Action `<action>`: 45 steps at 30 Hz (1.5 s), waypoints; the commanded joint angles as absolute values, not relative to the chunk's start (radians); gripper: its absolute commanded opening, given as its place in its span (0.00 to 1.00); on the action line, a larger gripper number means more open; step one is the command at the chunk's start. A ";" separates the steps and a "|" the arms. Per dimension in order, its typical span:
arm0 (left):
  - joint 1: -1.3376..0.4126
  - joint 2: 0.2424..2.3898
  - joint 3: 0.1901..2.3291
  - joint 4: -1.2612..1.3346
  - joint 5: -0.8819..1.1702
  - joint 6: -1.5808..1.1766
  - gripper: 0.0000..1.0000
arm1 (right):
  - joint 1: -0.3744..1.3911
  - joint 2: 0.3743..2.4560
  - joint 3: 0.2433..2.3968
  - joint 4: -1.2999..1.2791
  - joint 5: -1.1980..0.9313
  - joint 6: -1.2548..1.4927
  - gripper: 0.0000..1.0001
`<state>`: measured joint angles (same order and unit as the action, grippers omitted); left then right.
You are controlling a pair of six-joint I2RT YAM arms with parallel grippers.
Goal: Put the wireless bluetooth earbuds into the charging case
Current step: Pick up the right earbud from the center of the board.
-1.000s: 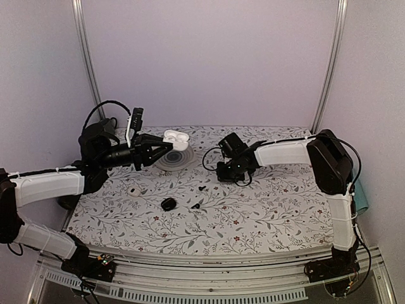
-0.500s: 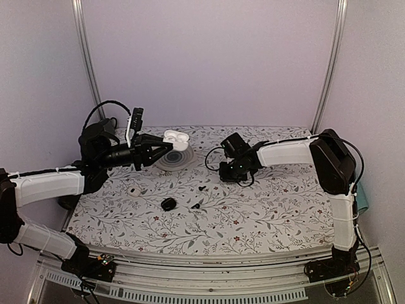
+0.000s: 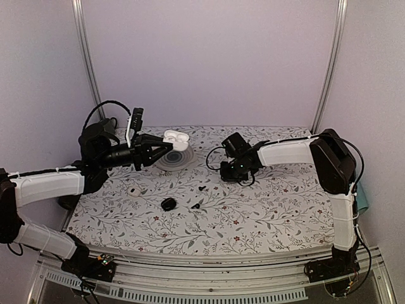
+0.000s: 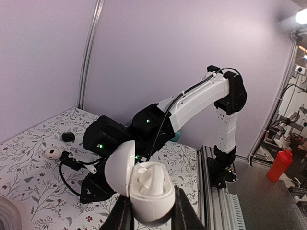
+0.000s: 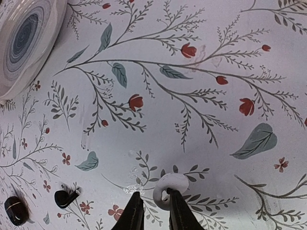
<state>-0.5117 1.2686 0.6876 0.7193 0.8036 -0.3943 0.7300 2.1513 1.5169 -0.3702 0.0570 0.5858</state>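
Observation:
My left gripper (image 3: 166, 144) is shut on the open white charging case (image 3: 175, 139) and holds it above the table. In the left wrist view the case (image 4: 144, 191) sits between my fingers with its lid up and a white shape inside. A white rounded thing with a dark spot lies on the table at the left. My right gripper (image 3: 233, 174) is low over the table's middle. Its jaws (image 5: 153, 191) stand a narrow gap apart, and a small white curved piece (image 5: 173, 181) touches one fingertip, not pinched.
A round grey ringed disc (image 3: 172, 159) lies under the held case, also in the right wrist view (image 5: 24, 43). A black oval piece (image 3: 168, 204) and two small black bits (image 3: 196, 205) lie near the table's front middle.
My right gripper has shifted slightly back and to the right and its wrist has turned a little. My left arm and the case have not moved.

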 commanded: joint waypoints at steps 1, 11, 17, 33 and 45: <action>-0.499 1.273 0.699 0.733 0.816 -0.399 0.00 | 0.722 2.138 1.490 -0.411 0.083 0.590 0.21; -0.499 1.273 0.701 0.734 0.818 -0.398 0.00 | 0.714 2.140 1.489 -0.414 0.084 0.589 0.21; -0.498 1.276 0.704 0.734 0.819 -0.399 0.00 | 0.707 2.138 1.489 -0.407 0.081 0.591 0.18; -0.499 1.292 0.705 0.724 0.816 -0.392 0.00 | 0.672 2.058 1.426 -0.316 0.043 0.564 0.03; -0.481 1.401 0.766 0.760 0.887 -0.386 0.00 | 0.672 1.695 1.186 -0.132 -0.110 0.286 0.03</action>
